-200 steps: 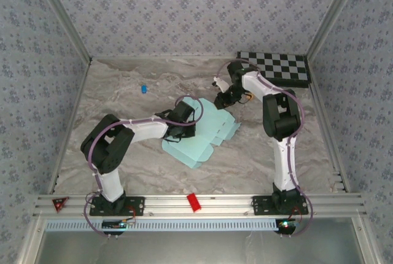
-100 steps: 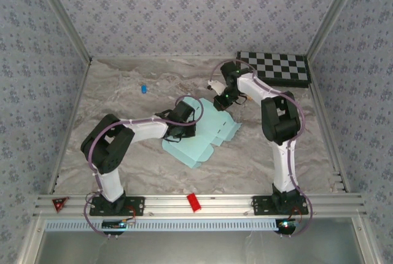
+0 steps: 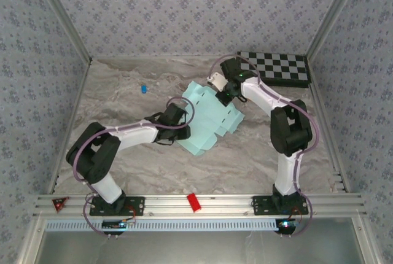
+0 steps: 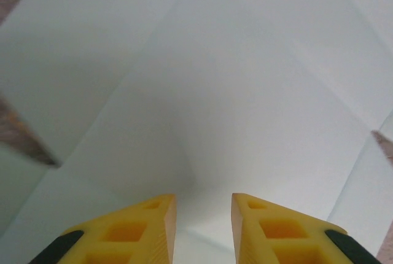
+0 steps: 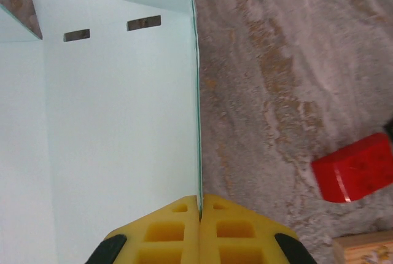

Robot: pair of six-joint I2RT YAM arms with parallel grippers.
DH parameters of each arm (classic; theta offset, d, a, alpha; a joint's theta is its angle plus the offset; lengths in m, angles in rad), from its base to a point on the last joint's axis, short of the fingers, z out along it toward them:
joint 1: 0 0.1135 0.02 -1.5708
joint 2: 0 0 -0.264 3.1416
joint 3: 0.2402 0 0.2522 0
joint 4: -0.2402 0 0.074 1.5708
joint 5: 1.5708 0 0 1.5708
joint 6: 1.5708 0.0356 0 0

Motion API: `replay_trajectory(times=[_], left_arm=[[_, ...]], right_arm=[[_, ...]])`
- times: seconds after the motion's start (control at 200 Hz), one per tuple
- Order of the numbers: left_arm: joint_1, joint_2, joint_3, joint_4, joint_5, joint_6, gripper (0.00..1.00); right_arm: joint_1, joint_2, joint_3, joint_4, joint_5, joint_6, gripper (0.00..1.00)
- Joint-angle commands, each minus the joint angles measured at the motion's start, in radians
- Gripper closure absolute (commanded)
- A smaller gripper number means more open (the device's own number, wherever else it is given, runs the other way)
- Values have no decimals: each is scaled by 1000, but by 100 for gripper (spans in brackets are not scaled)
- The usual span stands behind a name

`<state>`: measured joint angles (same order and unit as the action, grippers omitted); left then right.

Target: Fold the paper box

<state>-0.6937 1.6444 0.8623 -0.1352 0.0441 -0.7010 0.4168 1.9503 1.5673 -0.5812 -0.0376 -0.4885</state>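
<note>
The paper box [image 3: 209, 116] is a flat pale-blue die-cut sheet in the middle of the table, with its far edge raised. My right gripper [image 3: 226, 95] is shut on that far edge. In the right wrist view the thin card edge [image 5: 196, 104] runs straight into the closed yellow fingertips of the right gripper [image 5: 199, 199]. My left gripper [image 3: 184, 130] is at the sheet's near-left side. In the left wrist view the left gripper [image 4: 203, 199] is open, its yellow fingers [image 4: 147, 221] apart over creased card [image 4: 215, 92], with nothing pinched between them.
A black-and-white checkerboard [image 3: 276, 67] lies at the back right. A small blue object [image 3: 142, 88] sits at the back left. A red block [image 3: 194, 202] rests on the front rail and another red block [image 5: 353, 169] shows in the right wrist view. Patterned walls enclose the table.
The right gripper has closed on the sheet's far edge and lifted it. The sheet has shifted back and to the right. The left gripper has opened and drawn back a little to the left.
</note>
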Motion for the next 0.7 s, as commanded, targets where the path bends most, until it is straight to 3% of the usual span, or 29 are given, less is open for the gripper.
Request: replay_trajectory(times=[0.0,0.18,0.465,0.7], left_arm=[[26,-23,-69,19,29,-15,73],[37,4,-134,100,94,-52,85],[17,0,-147,133,87,-158,97],[-22,-14,-177,214,44,-275,100]], right_arm=[[25,-62,-33,87,86,-47,100],[75,-111,-80,153,143,-73,100],[177,-196,-214,347,255,-122,100],[238,-247,-319,495,327,-190,100]])
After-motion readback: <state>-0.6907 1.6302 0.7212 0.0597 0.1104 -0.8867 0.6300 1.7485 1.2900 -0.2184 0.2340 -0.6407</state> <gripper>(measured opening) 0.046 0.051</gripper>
